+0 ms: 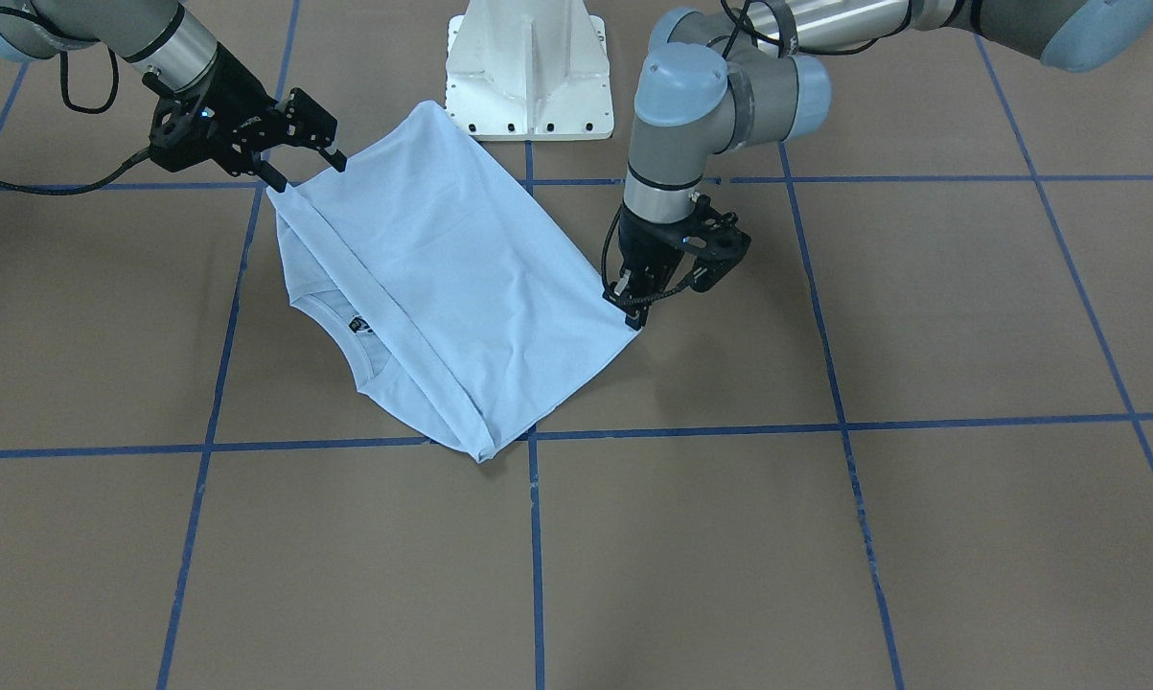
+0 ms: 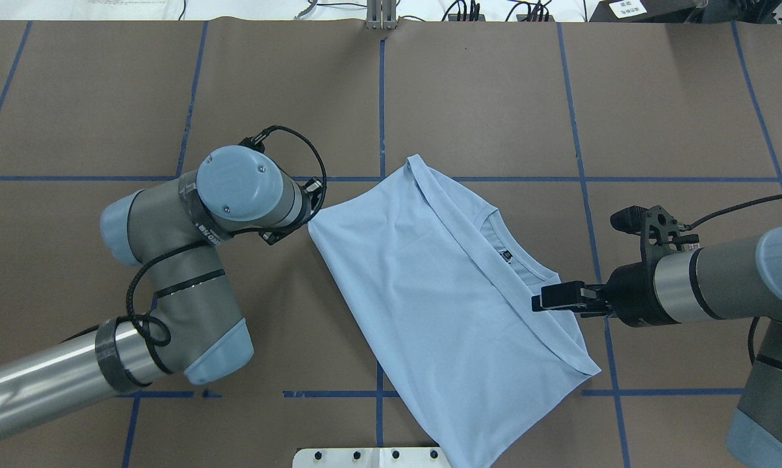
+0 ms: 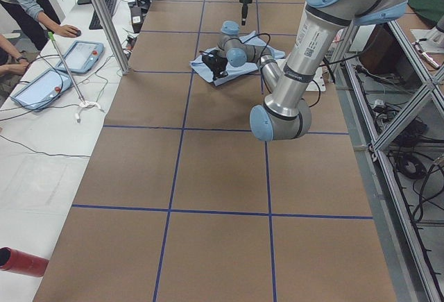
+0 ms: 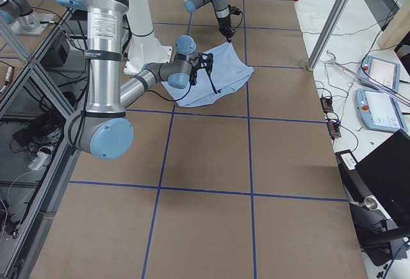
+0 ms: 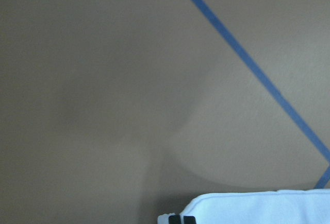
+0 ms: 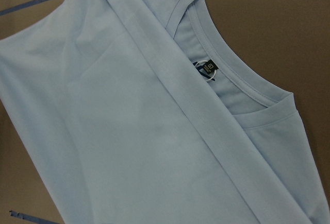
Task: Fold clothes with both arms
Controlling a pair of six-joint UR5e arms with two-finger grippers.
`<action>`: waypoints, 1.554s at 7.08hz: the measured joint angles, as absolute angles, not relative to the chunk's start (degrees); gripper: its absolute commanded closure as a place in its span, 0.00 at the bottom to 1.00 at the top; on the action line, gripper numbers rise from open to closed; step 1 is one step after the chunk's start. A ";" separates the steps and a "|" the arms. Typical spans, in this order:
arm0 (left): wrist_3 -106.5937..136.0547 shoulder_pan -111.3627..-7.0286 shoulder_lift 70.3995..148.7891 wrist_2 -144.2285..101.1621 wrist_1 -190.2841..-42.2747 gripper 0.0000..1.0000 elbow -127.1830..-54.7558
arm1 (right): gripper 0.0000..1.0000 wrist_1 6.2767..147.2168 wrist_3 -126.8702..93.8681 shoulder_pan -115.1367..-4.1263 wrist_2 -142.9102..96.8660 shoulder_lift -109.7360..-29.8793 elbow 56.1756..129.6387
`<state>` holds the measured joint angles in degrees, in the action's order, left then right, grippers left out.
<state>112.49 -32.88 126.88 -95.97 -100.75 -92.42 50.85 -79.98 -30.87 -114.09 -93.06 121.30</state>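
Left gripper point(image 1: 635, 311): jaws narrow, pinched on a corner of the T-shirt, fingers pointing down at the table point(image 2: 495, 97).
T-shirt point(image 2: 443, 292): light blue, lying folded mid-table between the two grippers, skewed to the blue tape lines point(image 2: 579, 162). A lapped-over layer covers most of it. The collar point(image 6: 247, 87) and neck label point(image 6: 210, 68) show on the right gripper's side.
Right gripper point(image 1: 306, 171): spread wide, holding nothing, at the shirt's edge near the collar end.

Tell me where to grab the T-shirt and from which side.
Probably its outer corners: the T-shirt lies flat, so only edges offer a bite. Come in from outside, jaws low over the table, as the left gripper does.
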 measured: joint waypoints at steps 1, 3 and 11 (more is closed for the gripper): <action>108.26 -35.92 128.27 -95.75 -104.26 1.00 -87.65 | 0.00 50.87 -80.00 -30.89 -114.07 -92.58 121.18; 98.07 -41.18 129.92 -94.83 -112.15 1.00 -79.21 | 0.00 50.88 -80.06 -30.89 -113.42 -92.17 121.02; 86.61 -43.55 141.85 -84.06 -135.53 0.00 -53.17 | 0.00 51.57 -79.67 -30.62 -109.75 -90.63 119.07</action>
